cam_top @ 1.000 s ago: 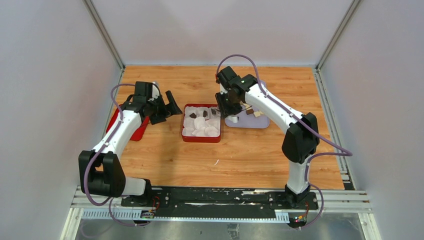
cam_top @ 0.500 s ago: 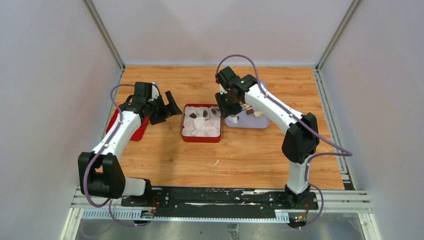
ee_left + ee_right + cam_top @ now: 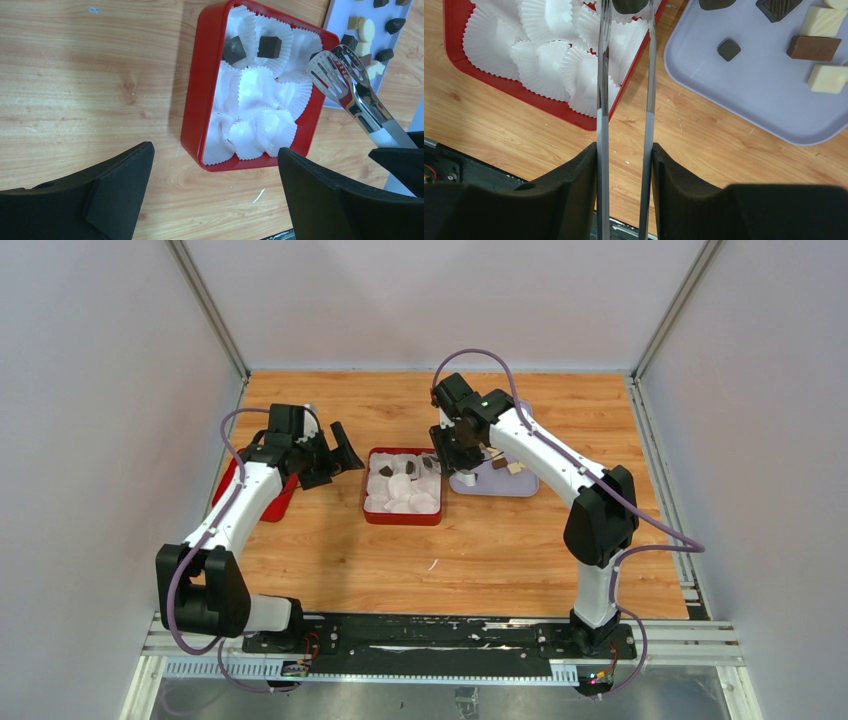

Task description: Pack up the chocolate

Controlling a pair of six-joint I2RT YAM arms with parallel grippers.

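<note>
Wooden surface (image 3: 500,560) carries a red box (image 3: 402,521) at centre, a lavender tray (image 3: 510,486) just beside its right, another red piece (image 3: 278,505) far left, and a white fleck (image 3: 432,565) up front.

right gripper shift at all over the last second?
No. In the top view the right gripper, holding the tongs, stays put at the red box's right edge, next to the lilac tray.
</note>
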